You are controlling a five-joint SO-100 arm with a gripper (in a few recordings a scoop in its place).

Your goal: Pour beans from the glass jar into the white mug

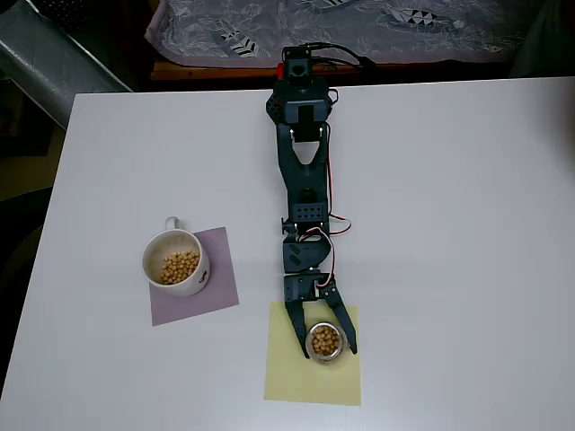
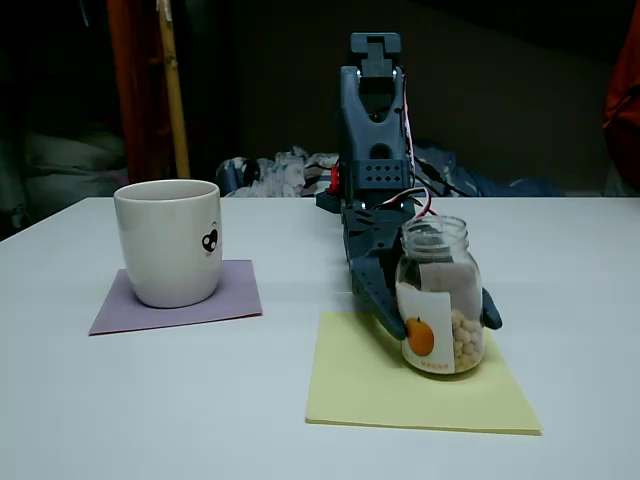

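The glass jar [image 1: 324, 342] [image 2: 440, 296] stands upright on a yellow paper sheet [image 1: 313, 377] [image 2: 420, 390], with beans [image 1: 324, 339] [image 2: 466, 340] in its lower part and an orange-fruit label. My gripper [image 1: 328, 353] [image 2: 445, 325] is closed, with one dark finger on each side of the jar, against the glass. The white mug [image 1: 175, 262] [image 2: 169, 242] sits to the left on a purple sheet [image 1: 216, 296] [image 2: 180, 300]. It holds a pile of beans [image 1: 180, 267], seen from overhead.
The arm reaches from its base [image 1: 301, 85] at the table's far edge down the middle of the white table [image 1: 449, 224]. Patterned cloth [image 1: 359, 27] lies beyond the far edge. A bare strip of table separates mug and jar.
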